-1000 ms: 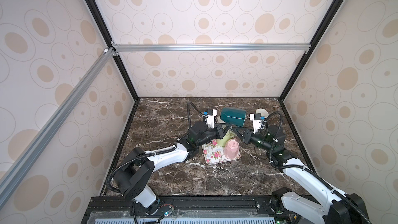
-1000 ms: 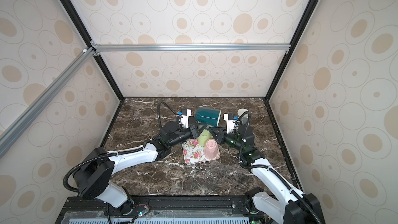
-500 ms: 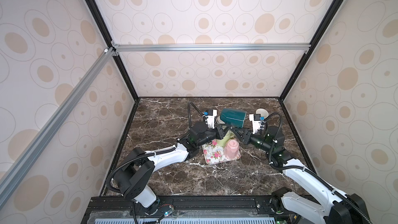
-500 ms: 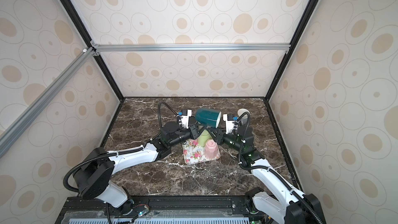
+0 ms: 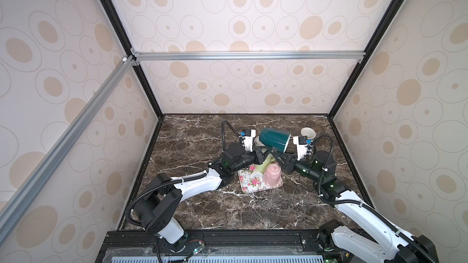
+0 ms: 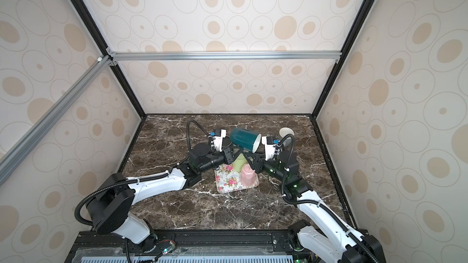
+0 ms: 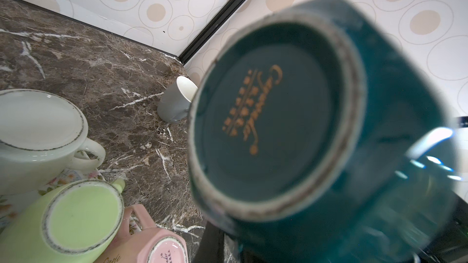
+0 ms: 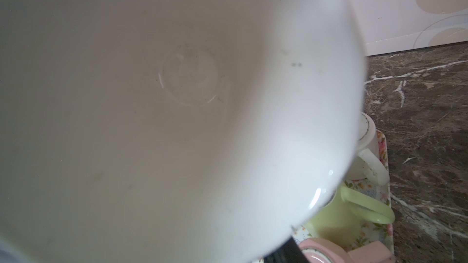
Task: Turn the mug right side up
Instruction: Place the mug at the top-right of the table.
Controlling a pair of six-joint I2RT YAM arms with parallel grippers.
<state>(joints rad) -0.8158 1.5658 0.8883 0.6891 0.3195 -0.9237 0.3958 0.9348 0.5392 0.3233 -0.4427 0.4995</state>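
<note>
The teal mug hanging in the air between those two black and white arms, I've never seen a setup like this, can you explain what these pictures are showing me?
Those are two robot arms on a marble table, each ending in a two-fingered end effector. Two pictures look down from overhead, and two come from small cameras on the arms' wrists. The teal mug lies on its side in mid-air. The left end effector seems to grip it. Whether the right end effector holds it, I cannot tell. On a floral tray a green mug, a pink mug and a white mug stand upside down. A grey cup stands upright farther back.
</note>
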